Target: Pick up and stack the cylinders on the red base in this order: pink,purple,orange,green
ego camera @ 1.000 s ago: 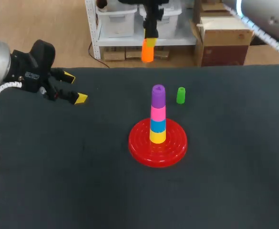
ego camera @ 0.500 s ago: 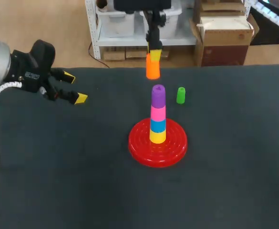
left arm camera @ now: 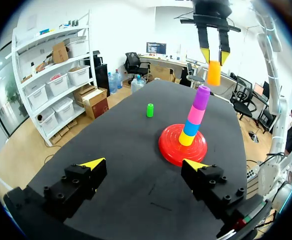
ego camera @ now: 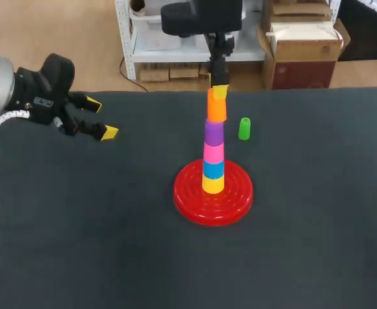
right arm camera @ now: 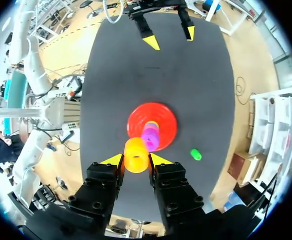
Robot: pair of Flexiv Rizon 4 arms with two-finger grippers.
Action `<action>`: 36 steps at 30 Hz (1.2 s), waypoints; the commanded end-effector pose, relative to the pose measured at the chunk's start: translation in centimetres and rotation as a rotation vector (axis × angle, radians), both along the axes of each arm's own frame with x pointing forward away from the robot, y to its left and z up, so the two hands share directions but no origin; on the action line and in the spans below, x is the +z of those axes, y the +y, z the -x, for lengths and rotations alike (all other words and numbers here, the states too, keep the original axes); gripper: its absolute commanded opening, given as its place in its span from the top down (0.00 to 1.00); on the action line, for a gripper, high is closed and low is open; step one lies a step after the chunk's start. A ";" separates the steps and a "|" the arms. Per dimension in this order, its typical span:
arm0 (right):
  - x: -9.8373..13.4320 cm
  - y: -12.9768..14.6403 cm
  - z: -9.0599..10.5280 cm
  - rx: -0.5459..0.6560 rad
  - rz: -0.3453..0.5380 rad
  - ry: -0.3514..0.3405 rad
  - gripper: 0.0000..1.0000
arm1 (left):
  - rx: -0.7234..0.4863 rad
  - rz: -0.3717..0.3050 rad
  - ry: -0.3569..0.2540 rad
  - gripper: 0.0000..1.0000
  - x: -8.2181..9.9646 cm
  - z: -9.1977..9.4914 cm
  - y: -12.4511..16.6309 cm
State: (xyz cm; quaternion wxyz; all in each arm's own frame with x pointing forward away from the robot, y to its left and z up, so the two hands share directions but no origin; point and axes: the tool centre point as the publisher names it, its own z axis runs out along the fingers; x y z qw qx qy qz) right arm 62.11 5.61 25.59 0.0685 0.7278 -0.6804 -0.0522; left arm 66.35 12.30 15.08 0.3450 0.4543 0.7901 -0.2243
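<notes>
Arms | right pincer (ego camera: 218, 94) pointing down, clamps orange cylinder (ego camera: 216, 111) over stack (ego camera: 214, 158) | left pincer (ego camera: 101, 118) spread wide

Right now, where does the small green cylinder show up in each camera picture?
Head view: the green cylinder stands on the table, behind and right of the red base, apart from it.
Left wrist view: it stands alone beyond the red base.
Right wrist view: it sits beside the red base, apart.
Shared landmark: the red base, in all three views.

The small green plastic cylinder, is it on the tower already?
No, the small green plastic cylinder stands alone on the dark table, apart from the round red base.
</notes>
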 end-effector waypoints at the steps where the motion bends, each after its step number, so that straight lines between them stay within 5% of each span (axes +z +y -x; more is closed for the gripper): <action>1: -0.5 0.1 0.3 0.005 -0.029 -0.384 1.00 | -0.001 -0.001 0.001 0.00 -0.1 -0.1 0.0; 17: -1.8 0.1 -1.9 -0.027 -0.049 -0.300 1.00 | -0.001 -0.001 0.001 0.00 -0.1 -0.1 0.0; 36: -2.1 0.3 -1.6 -0.029 -0.085 -0.177 1.00 | -0.001 -0.001 0.001 0.00 -0.1 -0.1 0.0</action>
